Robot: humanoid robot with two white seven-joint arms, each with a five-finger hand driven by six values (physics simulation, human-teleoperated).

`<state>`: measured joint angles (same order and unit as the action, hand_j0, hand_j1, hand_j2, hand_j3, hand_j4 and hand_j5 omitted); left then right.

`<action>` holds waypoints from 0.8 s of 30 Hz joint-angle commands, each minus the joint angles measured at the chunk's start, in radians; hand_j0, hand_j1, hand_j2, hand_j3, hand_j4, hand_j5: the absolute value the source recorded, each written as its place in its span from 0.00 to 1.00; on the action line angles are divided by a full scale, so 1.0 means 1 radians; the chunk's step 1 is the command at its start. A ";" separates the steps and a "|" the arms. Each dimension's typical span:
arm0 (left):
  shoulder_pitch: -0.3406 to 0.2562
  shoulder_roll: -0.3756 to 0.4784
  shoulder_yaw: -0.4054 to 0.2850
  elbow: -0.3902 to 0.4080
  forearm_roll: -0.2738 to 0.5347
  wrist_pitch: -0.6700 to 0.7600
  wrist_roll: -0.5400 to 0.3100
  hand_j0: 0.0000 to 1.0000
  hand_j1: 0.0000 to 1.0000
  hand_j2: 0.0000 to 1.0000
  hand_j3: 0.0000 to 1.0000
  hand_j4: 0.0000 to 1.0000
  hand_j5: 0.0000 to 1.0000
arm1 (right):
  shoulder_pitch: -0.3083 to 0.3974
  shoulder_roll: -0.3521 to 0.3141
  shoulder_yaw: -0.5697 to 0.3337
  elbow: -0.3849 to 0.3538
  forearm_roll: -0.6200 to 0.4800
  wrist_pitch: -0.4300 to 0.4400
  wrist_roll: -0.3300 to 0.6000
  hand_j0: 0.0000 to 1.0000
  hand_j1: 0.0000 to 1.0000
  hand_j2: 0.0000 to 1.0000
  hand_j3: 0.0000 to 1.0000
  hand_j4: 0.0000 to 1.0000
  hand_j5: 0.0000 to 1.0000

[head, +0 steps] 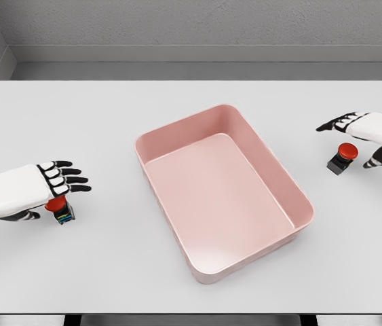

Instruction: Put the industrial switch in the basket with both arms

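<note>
Two small industrial switches with red mushroom buttons stand on the white table. One switch (60,210), with a dark blue-green base, sits at the left, partly hidden under my left hand (48,187), whose fingers are spread flat above it and hold nothing. The other switch (343,157), black-bodied, stands at the right, just below my right hand (364,139); that hand hovers over it with fingers and thumb spread on either side, not closed on it. A pink rectangular basket (292,187) lies empty between the two hands, turned at an angle.
The white table (109,122) runs to a grey wall at the back. Its front edge lies just below the basket's near corner.
</note>
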<state>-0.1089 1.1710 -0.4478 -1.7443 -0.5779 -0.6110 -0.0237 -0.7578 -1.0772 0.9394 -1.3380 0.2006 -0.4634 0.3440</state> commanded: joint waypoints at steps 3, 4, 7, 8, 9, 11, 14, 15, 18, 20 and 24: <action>0.000 -0.019 0.000 0.003 -0.008 0.000 0.001 1.00 1.00 1.00 1.00 1.00 1.00 | 0.000 0.019 0.009 -0.001 -0.004 -0.001 0.000 1.00 1.00 1.00 1.00 1.00 1.00; 0.000 -0.019 0.000 0.003 -0.008 0.000 0.001 1.00 1.00 1.00 1.00 1.00 1.00 | 0.000 0.019 0.013 -0.001 -0.004 -0.001 0.000 1.00 1.00 1.00 1.00 1.00 1.00; 0.000 -0.027 -0.002 0.017 -0.011 0.000 0.001 1.00 1.00 1.00 1.00 1.00 1.00 | 0.000 0.033 0.022 0.000 -0.004 0.000 0.000 1.00 1.00 1.00 1.00 1.00 1.00; 0.000 -0.036 -0.002 0.029 -0.011 0.000 0.001 1.00 1.00 1.00 1.00 1.00 1.00 | 0.000 0.033 0.024 0.000 -0.004 0.000 0.000 1.00 1.00 1.00 1.00 1.00 1.00; 0.000 -0.036 -0.002 0.034 -0.011 0.000 0.001 1.00 1.00 1.00 1.00 1.00 1.00 | 0.000 0.033 0.025 0.002 -0.004 0.000 0.000 1.00 1.00 1.00 1.00 1.00 1.00; 0.000 -0.045 -0.002 0.055 -0.011 0.000 0.001 1.00 1.00 1.00 1.00 1.00 1.00 | 0.000 0.034 0.035 0.005 -0.004 0.002 0.000 1.00 1.00 1.00 1.00 1.00 1.00; -0.002 -0.048 -0.002 0.063 -0.013 0.000 0.001 1.00 1.00 1.00 1.00 1.00 1.00 | 0.000 0.037 0.044 0.019 -0.004 0.003 0.000 1.00 1.00 1.00 1.00 1.00 1.00; 0.000 -0.053 -0.002 0.063 -0.014 0.000 0.001 1.00 1.00 1.00 1.00 1.00 1.00 | 0.000 0.042 0.045 0.030 -0.004 0.003 0.000 1.00 1.00 1.00 1.00 1.00 1.00; 0.000 -0.067 -0.002 0.063 -0.039 0.000 0.002 1.00 1.00 1.00 1.00 1.00 1.00 | 0.000 0.052 0.047 0.046 -0.004 0.005 0.000 1.00 1.00 1.00 1.00 1.00 1.00; 0.000 -0.067 -0.002 0.061 -0.046 0.000 0.002 1.00 1.00 1.00 1.00 1.00 1.00 | 0.000 0.054 0.047 0.059 -0.004 0.005 0.000 1.00 1.00 1.00 1.00 1.00 1.00; 0.000 -0.063 -0.008 0.060 -0.069 0.000 0.002 1.00 1.00 1.00 1.00 1.00 1.00 | 0.000 0.063 0.047 0.080 -0.003 0.005 0.000 1.00 1.00 1.00 1.00 1.00 1.00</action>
<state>-0.1089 1.1055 -0.4538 -1.6840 -0.6453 -0.6110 -0.0220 -0.7578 -1.0196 0.9870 -1.2718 0.2016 -0.4597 0.3440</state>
